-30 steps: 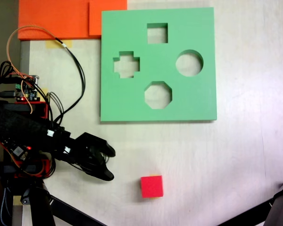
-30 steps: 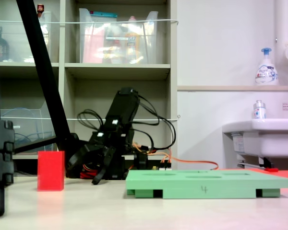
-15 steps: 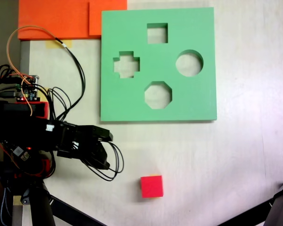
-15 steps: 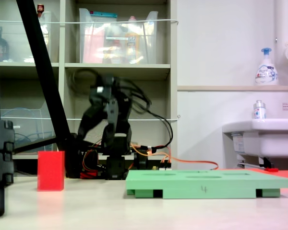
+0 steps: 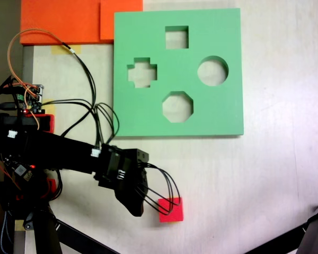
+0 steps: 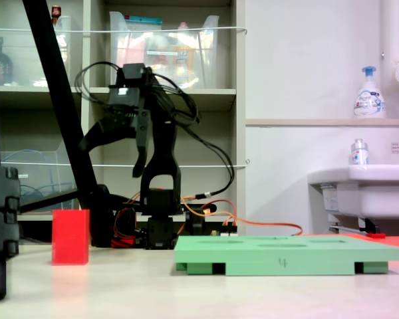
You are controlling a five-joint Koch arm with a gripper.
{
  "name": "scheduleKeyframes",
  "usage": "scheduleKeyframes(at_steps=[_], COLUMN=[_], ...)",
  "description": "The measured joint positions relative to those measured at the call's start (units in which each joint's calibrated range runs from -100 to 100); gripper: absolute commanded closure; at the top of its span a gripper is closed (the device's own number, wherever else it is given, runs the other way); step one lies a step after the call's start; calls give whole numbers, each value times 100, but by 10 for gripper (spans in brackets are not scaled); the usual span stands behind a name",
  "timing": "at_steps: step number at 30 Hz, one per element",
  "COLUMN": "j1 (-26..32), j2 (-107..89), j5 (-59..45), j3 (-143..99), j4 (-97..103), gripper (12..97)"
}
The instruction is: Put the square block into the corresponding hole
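The square block (image 5: pixel 173 210) is a red cube lying on the pale table below the green foam board (image 5: pixel 222 111); a fixed view from table height shows it at the left (image 6: pixel 70 237). The corresponding hole (image 5: pixel 176 37) is the square cutout near the board's top edge and holds nothing. My gripper (image 5: pixel 133 203) hovers just left of the block, and its black cables cross the block's upper-left corner. From the side, the gripper (image 6: pixel 113 156) hangs well above the table with its jaws spread, open, nothing between them.
The board also has a cross cutout (image 5: pixel 142 72), a round one (image 5: pixel 212 71) and an octagonal one (image 5: pixel 177 106). Orange foam sheets (image 5: pixel 63 21) lie at the top left. The arm's base and wiring (image 5: pixel 21 106) fill the left edge; a black tripod leg (image 5: pixel 312 233) crosses the bottom right.
The arm has lifted off the table and stretched to the right, bringing the gripper from beside its base to right next to the red block. The block and board have not moved.
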Motion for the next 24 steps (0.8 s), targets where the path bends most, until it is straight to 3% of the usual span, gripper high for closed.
scheduleKeyframes(at_steps=[24], j1=[-425], j2=[4118], j5=[-444], j3=[1352], j4=[108], gripper=[344])
